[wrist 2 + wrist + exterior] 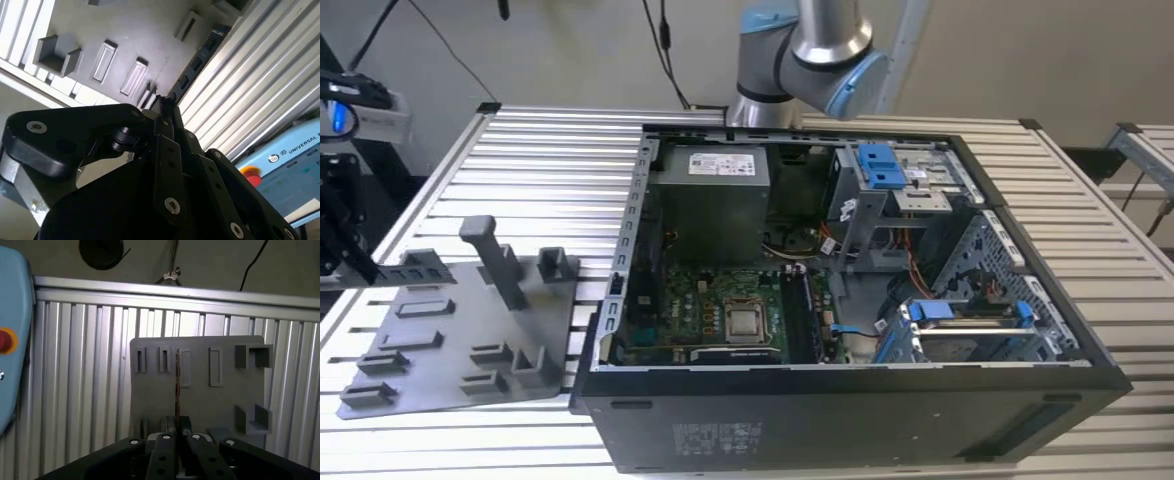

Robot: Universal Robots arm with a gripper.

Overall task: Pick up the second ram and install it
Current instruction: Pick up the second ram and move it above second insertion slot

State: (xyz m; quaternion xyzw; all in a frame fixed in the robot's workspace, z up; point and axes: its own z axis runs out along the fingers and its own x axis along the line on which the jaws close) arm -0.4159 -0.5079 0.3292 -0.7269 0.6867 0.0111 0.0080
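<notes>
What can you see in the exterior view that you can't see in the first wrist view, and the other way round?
Just the exterior view: the open computer case with its green board, and the arm's blue-capped joint. Just the first wrist view: a thin memory stick, edge-on, clamped in the gripper, and a red button. Both: the grey tray and the ribbed metal table.
</notes>
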